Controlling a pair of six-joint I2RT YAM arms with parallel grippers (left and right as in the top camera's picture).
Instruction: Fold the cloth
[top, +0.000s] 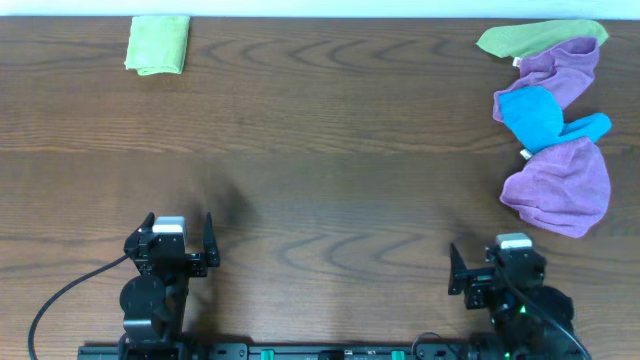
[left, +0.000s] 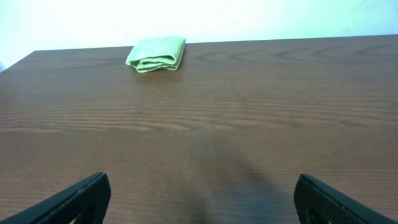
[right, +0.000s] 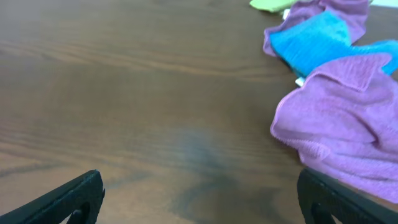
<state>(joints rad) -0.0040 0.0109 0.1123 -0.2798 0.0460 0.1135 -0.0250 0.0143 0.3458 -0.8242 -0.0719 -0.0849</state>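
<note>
Overhead: lying squared and already folded at the far left of the table (top: 320, 150), a light green cloth (top: 158, 44); heaping at the far right, well apart from it, a loose pile, comprising a green cloth (top: 540, 36) at the back, an upper purple cloth (top: 565, 65), a blue cloth (top: 535, 118) lying over the purple, and a near purple cloth (top: 560, 185) crumpling at the front; sitting at the near edge, the left gripper (top: 180, 228) and the right gripper (top: 498, 262), touching nothing.

Left wrist: looking across bare wood towards the light green cloth; jaws standing wide apart at the lower corners, holding nothing.

Right wrist: facing the near purple cloth at the right, showing a hemmed edge and a pointed, turned-up corner; blue cloth touching it behind; jaws likewise standing wide apart, with nothing between them.

Handling, by judgement: probably behaving as soft, light, limp towelling; sagging and bunching when lifted; gripping readily rather than slipping; not fragile; likely dragging its neighbours along, being in contact with them. Hold: best pinching the near purple cloth at that free corner or along the hem, pulling clear of the pile before spreading flat.
</note>
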